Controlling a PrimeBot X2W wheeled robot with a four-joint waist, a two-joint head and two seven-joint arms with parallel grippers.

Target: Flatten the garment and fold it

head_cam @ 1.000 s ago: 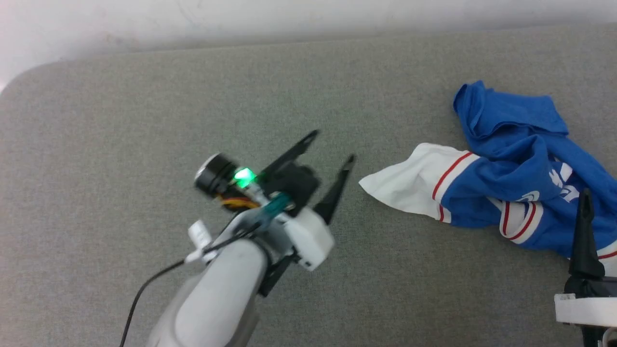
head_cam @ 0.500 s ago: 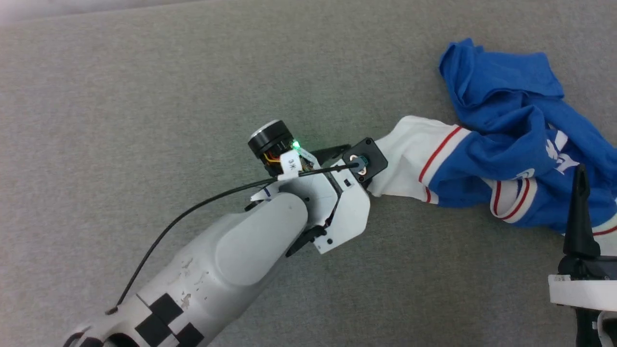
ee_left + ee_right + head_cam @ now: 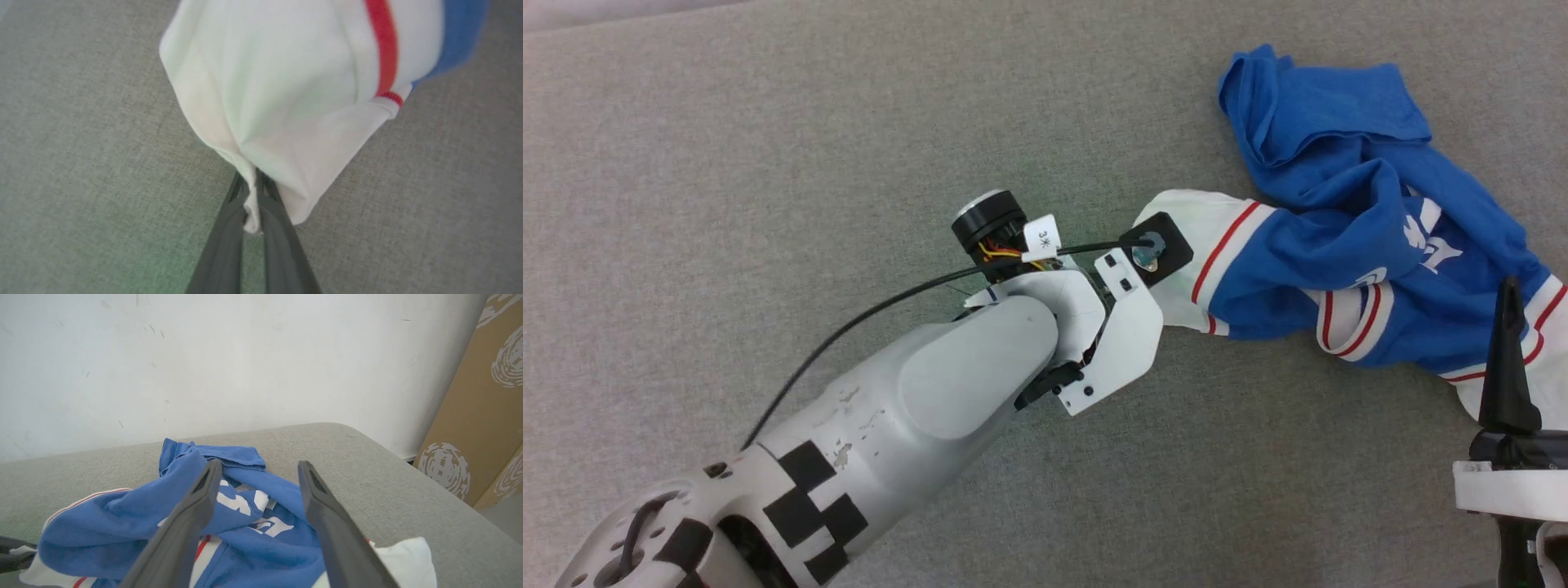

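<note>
The garment [image 3: 1339, 245] lies crumpled at the right of the grey padded surface, blue with white print and red-and-white trim. One white sleeve [image 3: 1188, 229] sticks out to its left. My left arm [image 3: 980, 376] reaches to that sleeve. In the left wrist view my left gripper [image 3: 252, 181] is shut on the white sleeve's edge [image 3: 286, 102], cloth pinched between the two fingers. My right gripper [image 3: 259, 465] stands open just above the garment [image 3: 122, 522], nothing between its fingers. One of its dark fingers [image 3: 1507, 367] shows at the garment's near right side.
The grey padded surface [image 3: 768, 163] stretches wide to the left and front of the garment. A white wall [image 3: 204, 355] stands behind it. The surface's rounded right corner [image 3: 388, 457] drops off next to a patterned cardboard panel [image 3: 470, 416].
My left arm has swung right to the white sleeve and its open fingers have shut on the sleeve's edge. The head camera has shifted. The right gripper stays open.
</note>
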